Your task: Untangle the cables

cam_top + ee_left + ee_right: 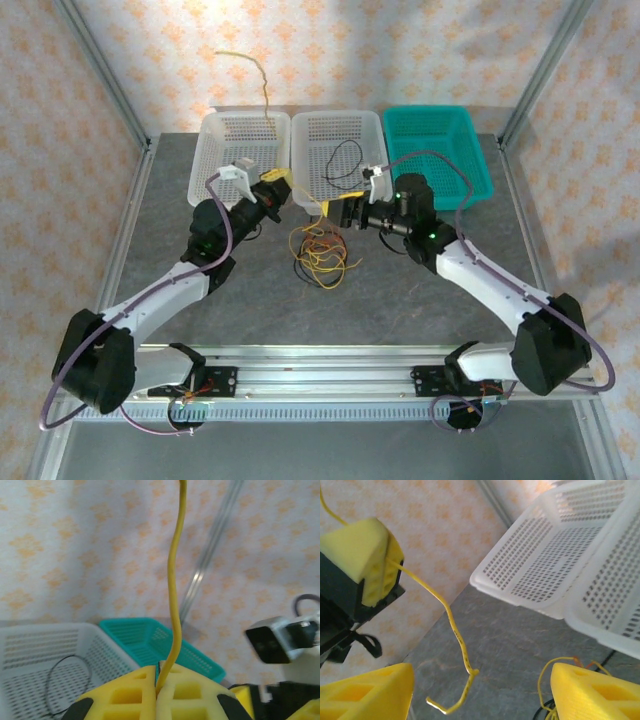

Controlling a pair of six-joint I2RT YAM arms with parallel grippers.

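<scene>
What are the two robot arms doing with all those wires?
The left gripper is shut on one yellow cable and holds it up in the air. The right gripper is open, beside the tangle of yellow, orange and black cables on the table. One black cable lies in the middle white basket.

Tangle of yellow, black and orange cables (322, 255) on the grey table (400, 300), just beside the middle white basket (315, 135).
</scene>
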